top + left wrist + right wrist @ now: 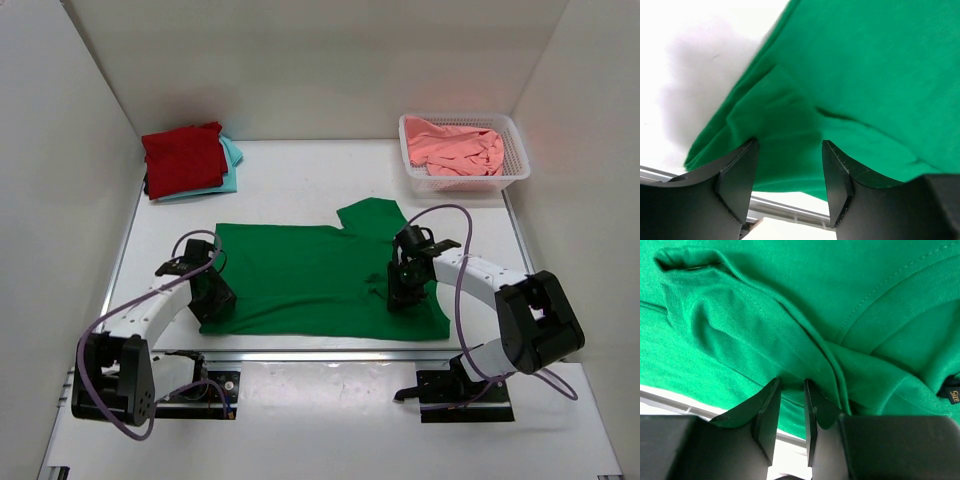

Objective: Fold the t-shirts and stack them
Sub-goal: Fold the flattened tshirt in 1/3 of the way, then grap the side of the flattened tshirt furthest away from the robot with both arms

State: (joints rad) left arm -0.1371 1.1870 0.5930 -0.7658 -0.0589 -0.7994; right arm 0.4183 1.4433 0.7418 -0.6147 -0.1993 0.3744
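A bright green t-shirt (310,275) lies spread on a white bench (300,180). The left gripper (789,145) has its jaws partly open at the shirt's edge, holding nothing. The right gripper (791,382) has its jaws nearly closed, above a fold.

Leaving open tabletop (300,180) along the far side, between the folded stack (185,160) in the far left corner and the basket (463,152) in the far right one. Covering the middle with the green t-shirt (310,275), lying flat and low. Blocking its left edge with the left hand (215,300) and its right part with the right hand (402,293). Closing in with white walls (300,60) on three sides.
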